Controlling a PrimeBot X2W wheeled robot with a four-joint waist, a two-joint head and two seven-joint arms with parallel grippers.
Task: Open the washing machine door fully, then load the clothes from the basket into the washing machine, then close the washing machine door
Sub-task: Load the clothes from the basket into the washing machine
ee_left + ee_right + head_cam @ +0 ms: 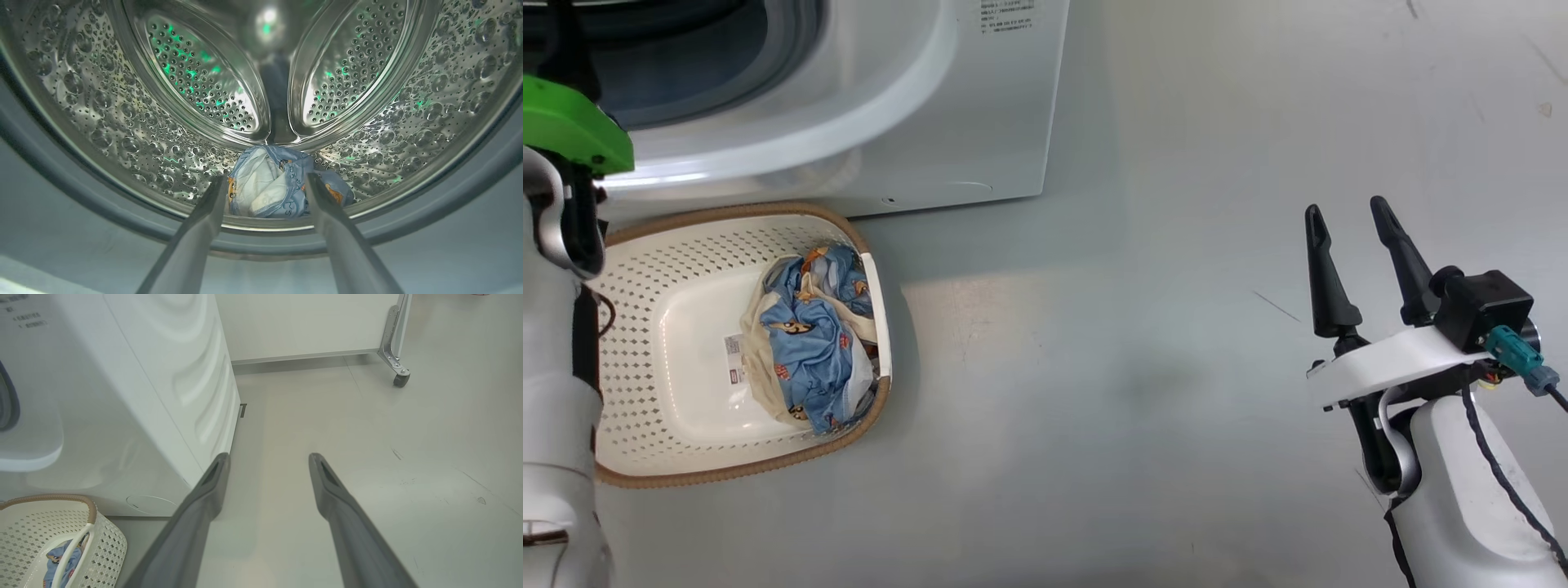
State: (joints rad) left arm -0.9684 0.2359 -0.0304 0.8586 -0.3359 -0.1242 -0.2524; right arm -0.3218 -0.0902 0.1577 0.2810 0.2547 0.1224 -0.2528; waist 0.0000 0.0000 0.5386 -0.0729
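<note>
- The left claw (266, 179) is held wide open and empty at the mouth of the steel drum (102, 114), in the lower middle of the left wrist view. A blue printed piece (282, 196) is seen lying just beyond its fingertips, at the bottom front of the drum.
- The right claw (1346, 208) is spread open with nothing gripped, above the bare floor (1135, 367) at the right of the head view, well apart from the basket (629, 343).
- The remaining clothes (813, 343) are bunched against the basket's right wall, at the lower left of the head view, just below the washing machine (980, 122).
- The cloth is judged light, soft and limp, so it is expected to sag and trail when lifted.
- A raised fold at the top of the bunch is judged the best hold, pinched deep so that thin layers are not let slip.
- Snagging of hanging ends on the basket rim is judged possible.
</note>
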